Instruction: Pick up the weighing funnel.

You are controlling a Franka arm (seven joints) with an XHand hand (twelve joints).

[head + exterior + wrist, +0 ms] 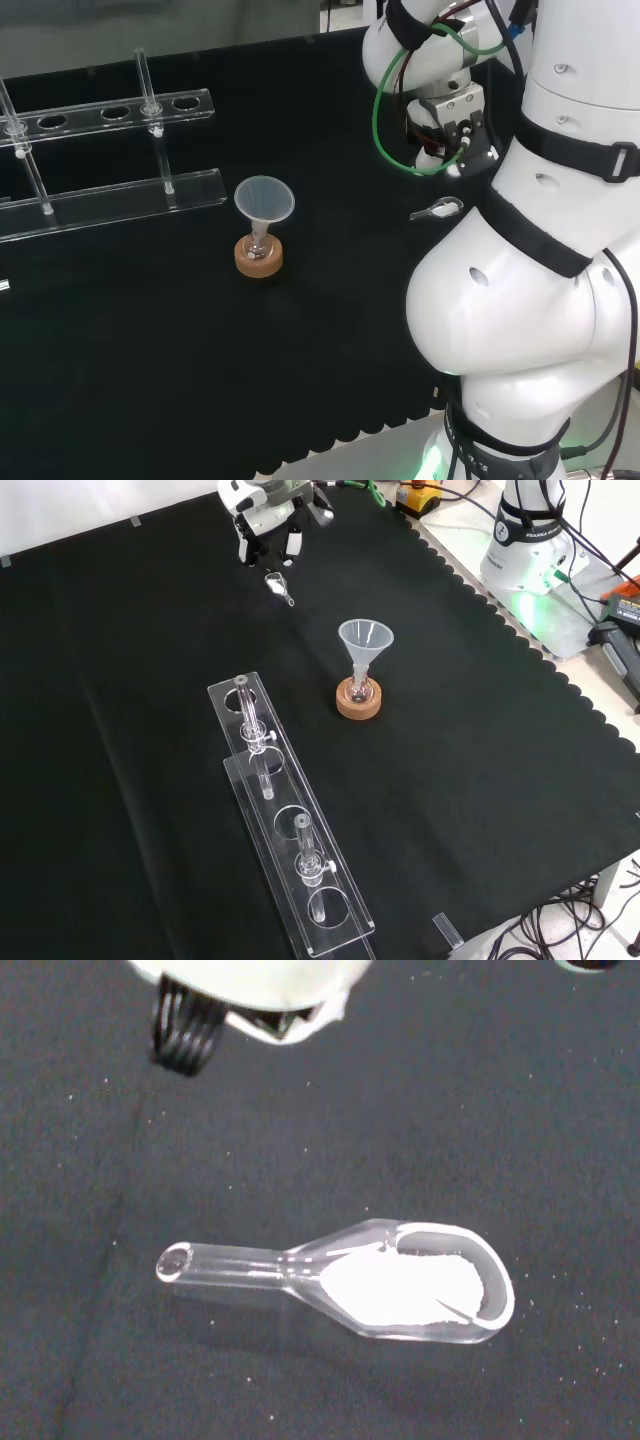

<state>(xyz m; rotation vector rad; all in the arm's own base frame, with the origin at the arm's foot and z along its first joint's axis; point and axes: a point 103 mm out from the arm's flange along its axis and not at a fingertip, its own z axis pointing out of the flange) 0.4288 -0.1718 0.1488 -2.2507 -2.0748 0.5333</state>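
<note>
The weighing funnel [437, 209] [277, 585] lies flat on the black cloth, a small clear scoop with a short stem. In the wrist view the weighing funnel [400, 1280] holds white powder in its bowl, and its stem is open at the end. The hand [447, 120] [268, 525] hangs just above it, apart from it, with its fingers pointing down and nothing between them. A blurred white part of the hand [250, 985] shows at the wrist view's edge.
The big funnel [264, 200] [365, 640] stands in a small flask on a cork ring [259, 258] [359, 701] mid-cloth. A clear rack [110, 195] [290, 830] with tubes lies beyond it. The arm's white links [520, 280] fill the head view's right.
</note>
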